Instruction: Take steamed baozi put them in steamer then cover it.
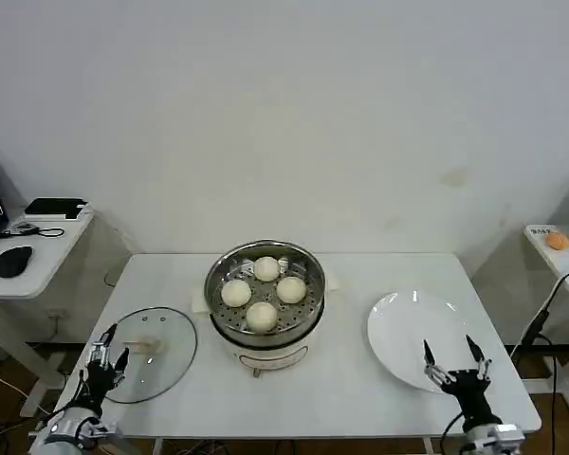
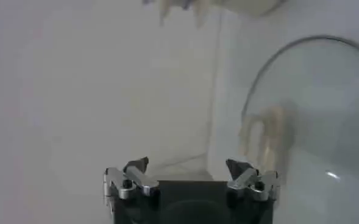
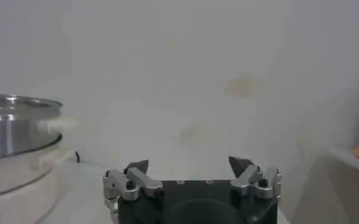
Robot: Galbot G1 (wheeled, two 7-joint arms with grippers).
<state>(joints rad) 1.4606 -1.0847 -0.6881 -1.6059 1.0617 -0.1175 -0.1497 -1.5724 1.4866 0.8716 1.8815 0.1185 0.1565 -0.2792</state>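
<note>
Jaws spread wide, empty, on left gripper (image 1: 108, 343) and right gripper (image 1: 452, 358) | four cream-white round baozi (image 1: 263, 291) sit in shiny steel steamer (image 1: 229, 327) | round clear glass lid (image 1: 175, 355) lies flat on white tabletop (image 1: 351, 393) just beside left gripper, the nearer arm.

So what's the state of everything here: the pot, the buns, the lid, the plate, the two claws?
Steamer: uncovered, four buns inside.
Buns: all in the steamer.
Lid: off, flat on the table, left of the steamer.
Plate: empty.
Left gripper: open, at the lid's edge.
Right gripper: open, over the plate's near edge.
</note>
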